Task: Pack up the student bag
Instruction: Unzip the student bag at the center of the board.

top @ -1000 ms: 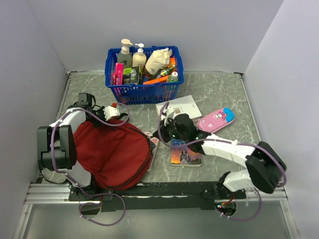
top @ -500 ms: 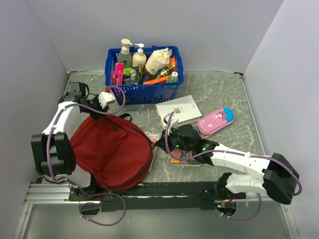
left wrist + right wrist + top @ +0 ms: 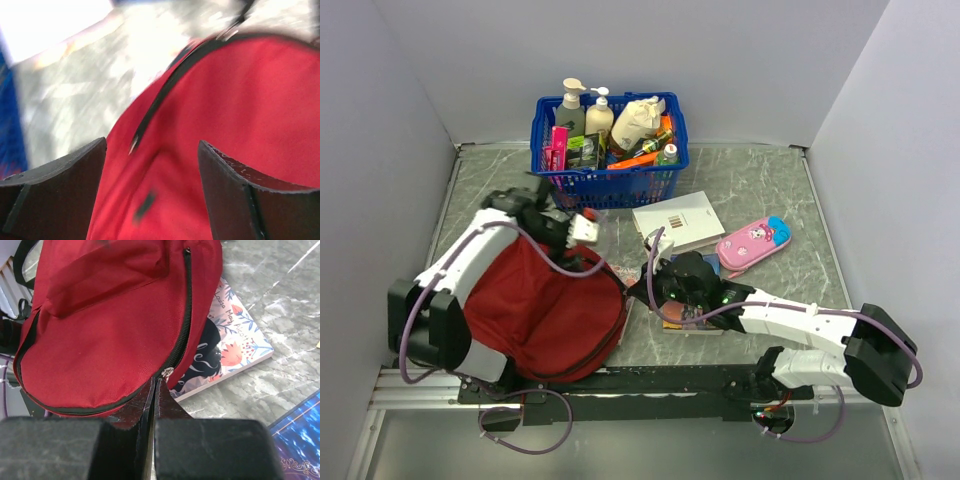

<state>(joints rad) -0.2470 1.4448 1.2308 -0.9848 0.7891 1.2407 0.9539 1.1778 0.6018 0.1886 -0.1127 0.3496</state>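
Dark-red fabric fills the near-left of the grey marbled worktop (image 3: 760,180): the student bag (image 3: 545,310) lies flat there, black straps toward the far side. The left pincer (image 3: 585,233) hangs over the bag's far edge with its fingers spread wide and nothing between them; its own camera, badly blurred, shows red cloth and a black seam below, with grey worktop and the blue basket's edge beside them. The right pincer (image 3: 156,384) is closed tight at the bag's right edge, its tips just beside the small metal zip pull (image 3: 167,373) – no part of the pull shows between them, so whether it has a grip cannot be told. The black zip (image 3: 186,315) looks drawn closed along the stretch in view. A floral paperback (image 3: 235,347) lies on the worktop, one end tucked under the bag's edge, not inside it. A dark-covered book (image 3: 685,320) lies beneath the right arm, a white book (image 3: 678,220) and a pink pencil case (image 3: 753,242) sit farther back, and a blue basket (image 3: 610,185) of bottles stands at the far wall. Judging by this, packing has barely begun – the bag needs opening and the books and case are all outside it; what the bag already contains is hidden
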